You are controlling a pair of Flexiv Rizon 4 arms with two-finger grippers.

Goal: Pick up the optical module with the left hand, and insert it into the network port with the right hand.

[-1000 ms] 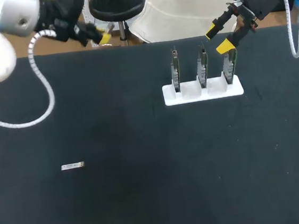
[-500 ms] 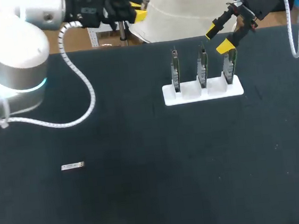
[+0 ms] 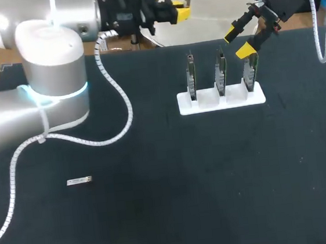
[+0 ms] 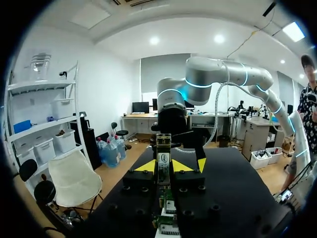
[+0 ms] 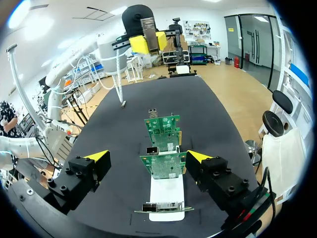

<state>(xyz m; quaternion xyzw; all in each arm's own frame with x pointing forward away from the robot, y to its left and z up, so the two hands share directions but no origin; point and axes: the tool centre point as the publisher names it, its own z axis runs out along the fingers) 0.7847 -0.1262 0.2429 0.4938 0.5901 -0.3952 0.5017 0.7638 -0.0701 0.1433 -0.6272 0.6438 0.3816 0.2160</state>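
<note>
Starting with the black desk (image 3: 162, 227): your left arm (image 3: 52, 69) arcs over its far edge, and the left claw (image 3: 182, 12) is high up. That claw is nearly together, closed on the optical module. Your right claw (image 3: 237, 41) hangs spread wide above the white rack (image 3: 207, 103), probably parked there to be near the network port. Another optical module (image 3: 79, 181) lies flat on the desk's left side, well apart from both, not picked.
</note>
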